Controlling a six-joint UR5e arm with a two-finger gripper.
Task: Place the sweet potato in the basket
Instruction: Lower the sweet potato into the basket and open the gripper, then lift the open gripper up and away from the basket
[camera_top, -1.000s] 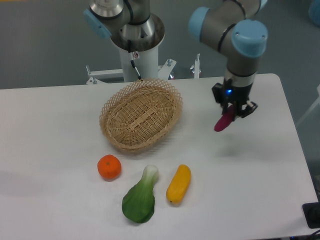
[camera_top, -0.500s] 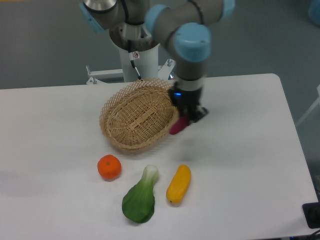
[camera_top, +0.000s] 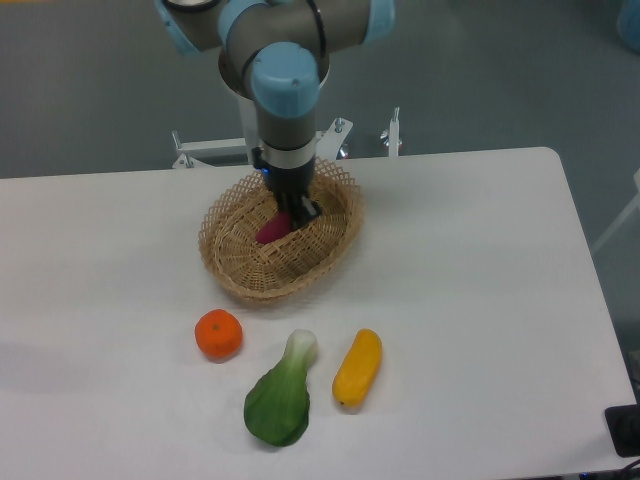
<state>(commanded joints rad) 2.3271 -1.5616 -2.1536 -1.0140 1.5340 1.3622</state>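
One two-finger black gripper (camera_top: 291, 212) clamped on the small magenta-red sweet potato (camera_top: 272, 229) | tuber slants down-left from the fingertips, above the oval tan wicker basket (camera_top: 235, 262) | round orange (camera_top: 219, 335) on the table in front

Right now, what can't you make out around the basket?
- Gripper fingertips: hidden by its own body, so open or shut is unclear.
- Sweet potato: upper end covered by the gripper.
- Basket's far rim: behind the arm.
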